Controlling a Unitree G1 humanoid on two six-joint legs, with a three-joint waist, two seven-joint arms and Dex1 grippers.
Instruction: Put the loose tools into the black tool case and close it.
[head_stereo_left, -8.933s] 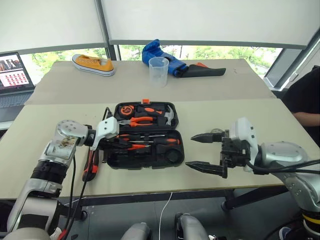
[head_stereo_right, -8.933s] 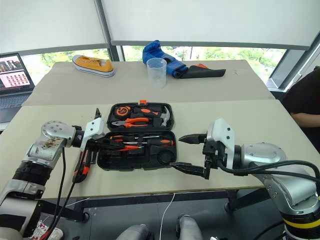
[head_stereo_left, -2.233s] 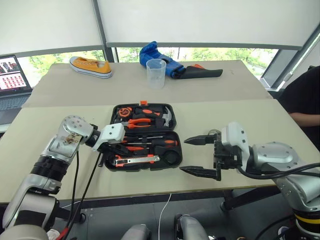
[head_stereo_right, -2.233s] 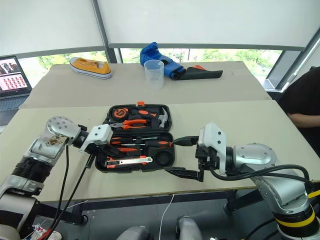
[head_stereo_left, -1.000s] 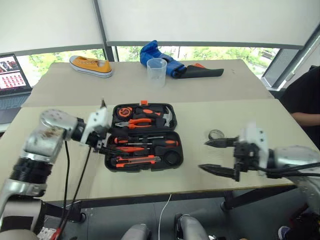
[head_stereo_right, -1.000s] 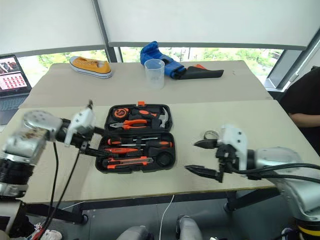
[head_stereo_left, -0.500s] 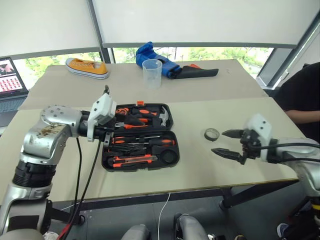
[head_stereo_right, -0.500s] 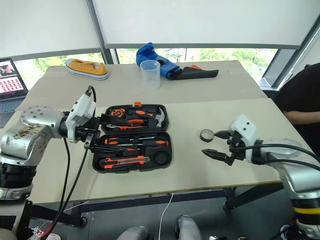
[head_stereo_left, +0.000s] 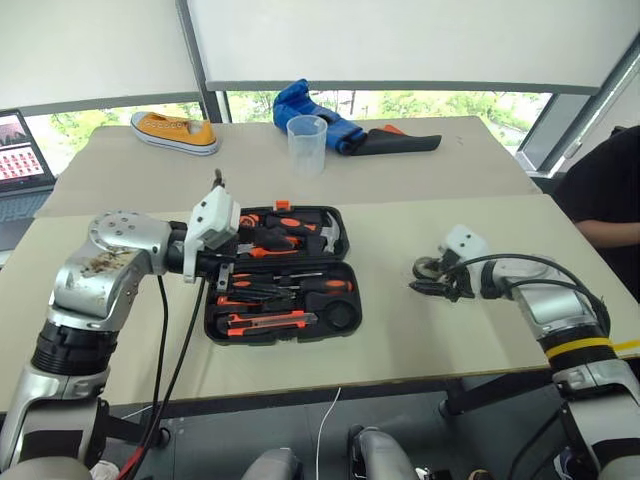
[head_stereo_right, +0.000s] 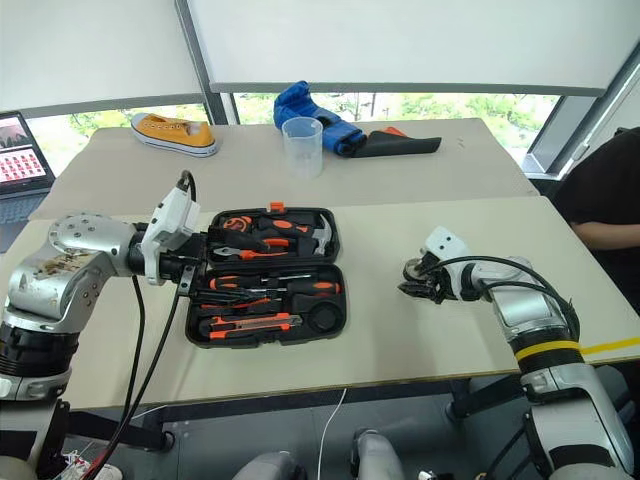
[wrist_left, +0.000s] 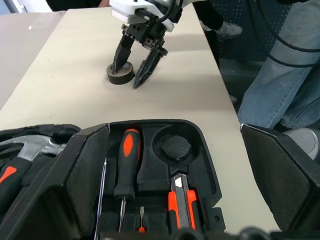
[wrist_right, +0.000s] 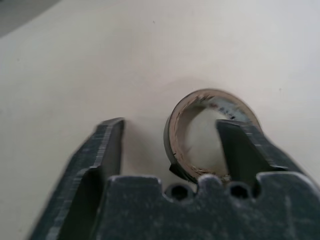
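The black tool case lies open, mostly filled; the tape roll remains on the tabletop, right pincer apart, straddling its rim; left pincer apart.

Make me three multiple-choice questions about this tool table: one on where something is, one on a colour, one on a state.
1. Where is the tape roll?
A. In the case's round recess
B. On the table to the right of the case
C. Beside the shoe

2. What colour is the shoe?
A. Yellow-orange
B. Green
C. Black

3. How is the black tool case?
A. Latched shut
B. Open flat
C. Standing on edge

Answers:
1 B: it lies on bare tabletop at the right claw.
2 A: yellow-orange upper, white sole.
3 B: both halves lie open with tools showing.
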